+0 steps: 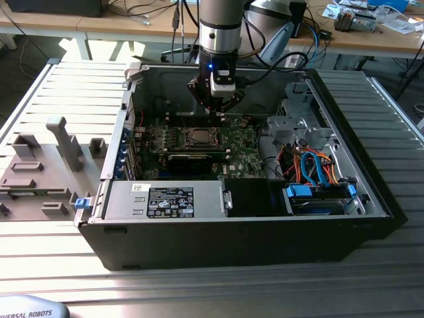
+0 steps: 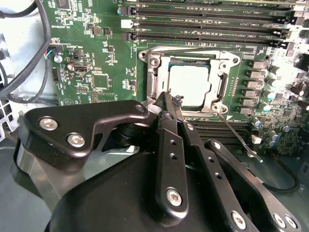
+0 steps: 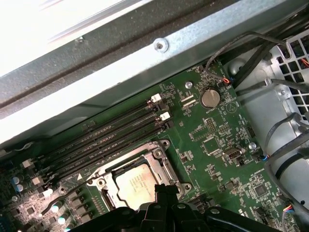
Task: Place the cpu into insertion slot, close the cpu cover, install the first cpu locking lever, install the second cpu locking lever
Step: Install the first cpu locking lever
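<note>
**Observer A:** The cpu (image 2: 189, 86) sits flat in the insertion slot (image 2: 193, 60). Its silver top shows through the window of the cpu cover (image 2: 157, 77), which lies down over it.

**Observer B:** And the hand?

**A:** In the second wrist view the hand (image 2: 169, 98) hangs at one corner of the cover, fingertips drawn together. Whether they pinch anything thin cannot be told.

**B:** Levers?

**A:** One wire lever (image 2: 239, 137) juts loose across the green board (image 2: 96, 63), apparently unlatched.

**B:** Risks?

**A:** A judgement only. The tips could slip off a springy lever, letting it snap back or scrape small board parts. An off-line push might lift the cover or skew the chip. The memory slots (image 2: 203, 21) beside the socket leave little room.
</note>
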Controlling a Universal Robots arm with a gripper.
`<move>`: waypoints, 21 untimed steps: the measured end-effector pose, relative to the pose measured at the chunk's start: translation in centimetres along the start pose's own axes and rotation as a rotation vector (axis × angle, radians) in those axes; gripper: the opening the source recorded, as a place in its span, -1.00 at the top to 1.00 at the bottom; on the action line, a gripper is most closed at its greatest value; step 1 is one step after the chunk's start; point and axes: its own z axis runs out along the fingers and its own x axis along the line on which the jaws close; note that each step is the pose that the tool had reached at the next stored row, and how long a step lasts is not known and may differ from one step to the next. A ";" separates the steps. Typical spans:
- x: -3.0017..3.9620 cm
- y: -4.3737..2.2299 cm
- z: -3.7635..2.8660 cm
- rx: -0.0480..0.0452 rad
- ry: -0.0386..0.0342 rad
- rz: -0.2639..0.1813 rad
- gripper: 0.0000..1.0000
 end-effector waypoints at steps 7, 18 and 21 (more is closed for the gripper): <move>0.00 0.00 0.00 -0.0003 -0.0003 -0.006 0.79; 0.00 0.00 0.00 0.0070 -0.0046 -0.017 0.79; 0.00 0.00 0.00 0.0071 -0.0049 -0.021 0.79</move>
